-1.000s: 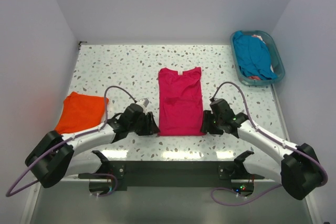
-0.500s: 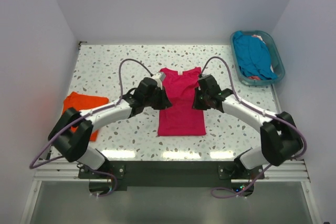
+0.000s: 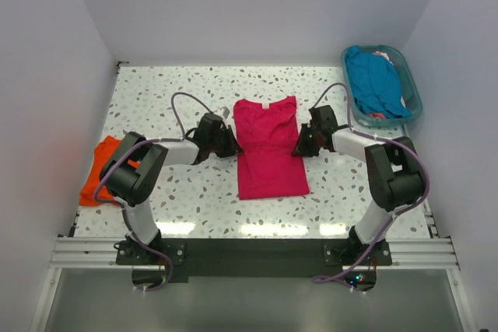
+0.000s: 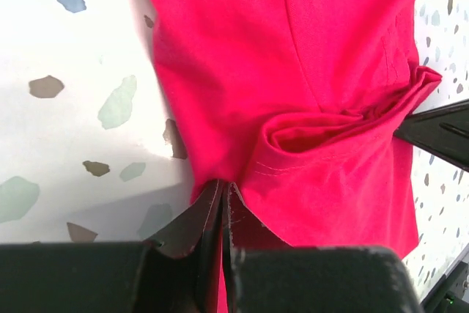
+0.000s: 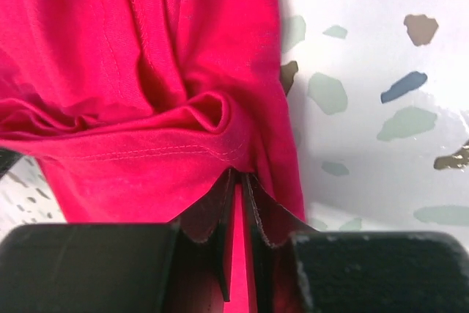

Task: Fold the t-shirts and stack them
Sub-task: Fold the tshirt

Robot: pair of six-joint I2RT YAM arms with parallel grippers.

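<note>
Hot-pink cotton t-shirt (image 3: 268,153) lies in the middle of the white speckled terrazzo table (image 3: 179,91), neckline at the far end and hem towards the near edge. It lies slightly askew, the near end swung a little to the right. A crease runs across it about halfway along, and both arms meet it at that level.

The left gripper (image 4: 222,190) is at the shirt's left edge, its black fingers clenched together with the pink fabric pinched between them. The right gripper (image 5: 238,181) is at the right edge, grasping the cloth in the same way, a thin strip of pink showing between its pressed fingers. Both wrist views show the fabric bunched into a soft rolled fold running across the shirt from one grip to the other, with a stitched seam just below the roll.

An orange cotton t-shirt (image 3: 95,176) lies folded near the left edge of the table, well apart from the pink one and partly hidden behind the left arm. At the far right corner stands a teal plastic basket (image 3: 387,122) holding a crumpled teal-blue t-shirt (image 3: 375,83), with a small bit of salmon-coloured cloth (image 3: 383,55) peeking out at its near end.
</note>
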